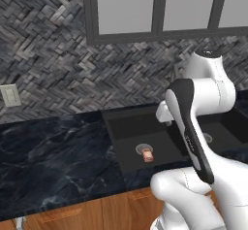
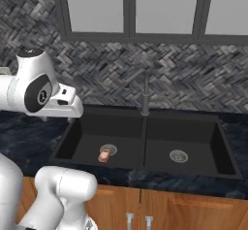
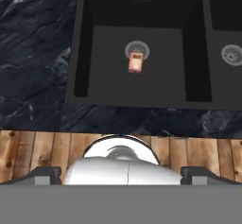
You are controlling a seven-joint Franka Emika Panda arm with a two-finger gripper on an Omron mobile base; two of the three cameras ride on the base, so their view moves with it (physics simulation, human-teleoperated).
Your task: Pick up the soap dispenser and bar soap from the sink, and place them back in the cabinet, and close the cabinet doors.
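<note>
Here, my gripper (image 3: 121, 173) stands wide at the hand view's bottom, holding nothing; the bar soap (image 3: 135, 63) lies upper centre, in the sink (image 3: 80, 76) by the drain (image 3: 137, 49).

No text, label, brand, number or sign can be read on anything here. The bar soap (image 3: 135, 63) lying beside the drain in the sink (image 3: 80, 67) has a patterned reddish-pink face with no lettering that can be made out. The wall plate (image 1: 10, 96) on the backsplash, well to the left of the sink, is blank. A small round mark on the arm's dark joint cap (image 2: 42, 95), above the sink's left edge, is too small to read.
</note>
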